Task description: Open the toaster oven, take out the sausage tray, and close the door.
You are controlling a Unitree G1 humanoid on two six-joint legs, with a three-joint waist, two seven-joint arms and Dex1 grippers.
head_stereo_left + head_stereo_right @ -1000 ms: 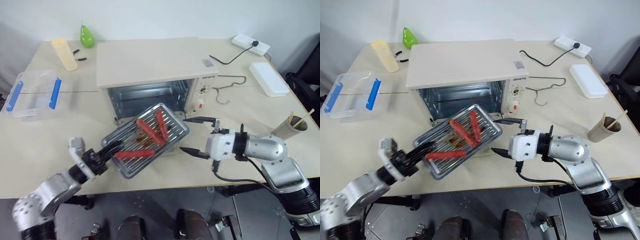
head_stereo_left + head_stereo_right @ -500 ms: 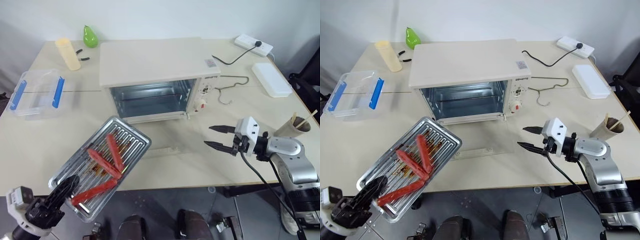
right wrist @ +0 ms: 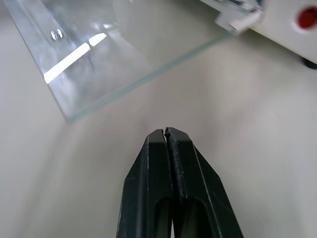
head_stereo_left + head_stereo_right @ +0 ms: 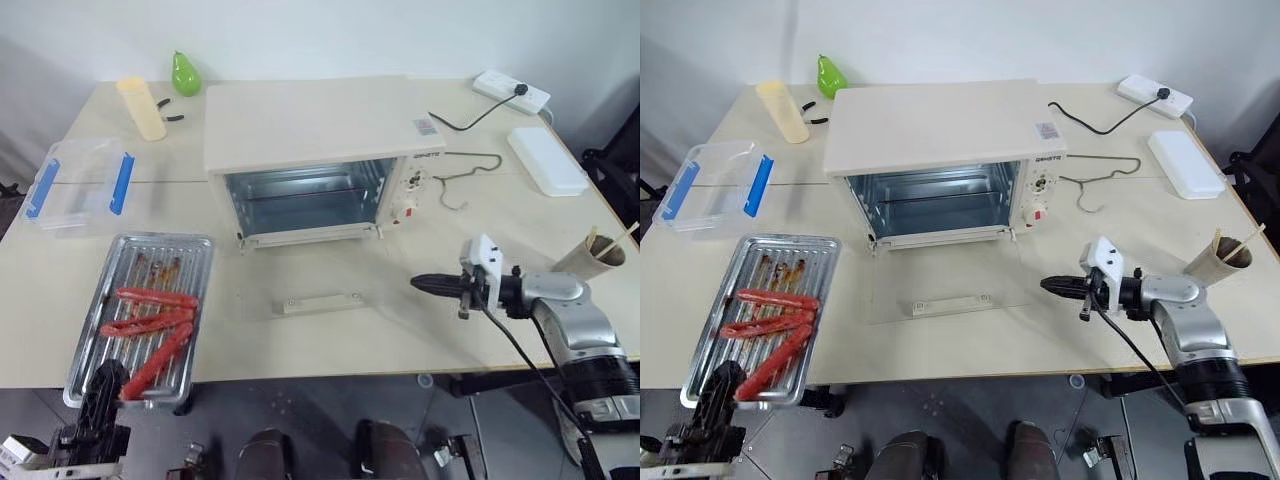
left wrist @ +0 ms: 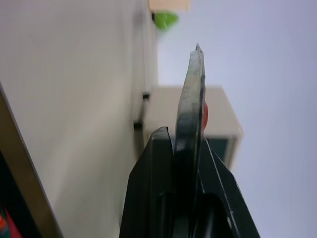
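The cream toaster oven (image 4: pixel 320 125) stands mid-table with an empty cavity. Its glass door (image 4: pixel 940 290) hangs fully down, flat over the table, with the bar handle (image 4: pixel 320 301) toward me. The silver sausage tray (image 4: pixel 150 242) lies level at the table's front left, three red sausages (image 4: pixel 150 310) in it, its near end over the edge. My left gripper (image 4: pixel 108 378) is shut on the tray's near rim (image 5: pixel 193 89). My right gripper (image 4: pixel 425 284) is shut and empty, low over the table to the right of the door (image 3: pixel 99 54), pointing at it.
A clear box with blue clips (image 4: pixel 80 185) sits at the left. A cream tumbler (image 4: pixel 142 108) and green pear (image 4: pixel 184 74) are at the back left. A wire hook (image 4: pixel 460 180), power strip (image 4: pixel 510 92), white case (image 4: pixel 546 160) and paper cup (image 4: pixel 590 255) are on the right.
The tray went from in front of the oven out to the front left and levelled off, still in my left gripper. My right gripper shut and sank toward the table.
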